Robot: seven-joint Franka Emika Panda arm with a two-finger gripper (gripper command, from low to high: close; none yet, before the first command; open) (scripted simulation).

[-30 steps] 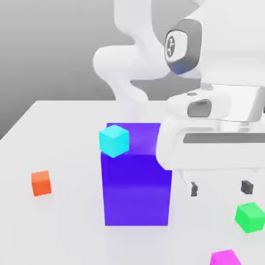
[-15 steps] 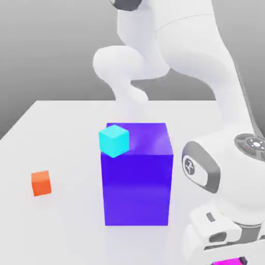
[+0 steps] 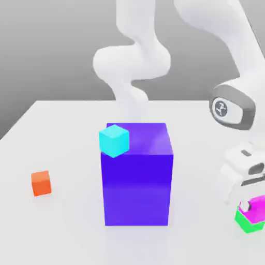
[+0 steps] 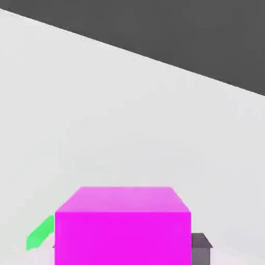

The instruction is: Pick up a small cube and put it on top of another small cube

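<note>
The small cube [image 3: 258,202], bright magenta, sits between the fingers of my gripper [image 3: 255,205] at the exterior view's right edge. My gripper is shut on it. Directly under it is another small cube [image 3: 246,221], bright green, standing on the white table [image 3: 62,155]. The magenta cube is at or just above the green one's top; I cannot tell whether they touch. In the hand view the magenta cube [image 4: 121,225] lies close up, a dark fingertip [image 4: 201,247] hugs one side of it, and a sliver of the green cube [image 4: 41,233] peeks out past the other side.
A big blue-purple block [image 3: 136,173] stands mid-table with a cyan cube [image 3: 114,140] against its upper corner. An orange cube [image 3: 41,182] lies at the exterior view's left. The white arm [image 3: 234,111] rises behind the block and comes down at the right.
My hand dropped onto the magenta cube at the front edge and shut on it. It then carried the cube back and toward the exterior view's right, over the green cube.
</note>
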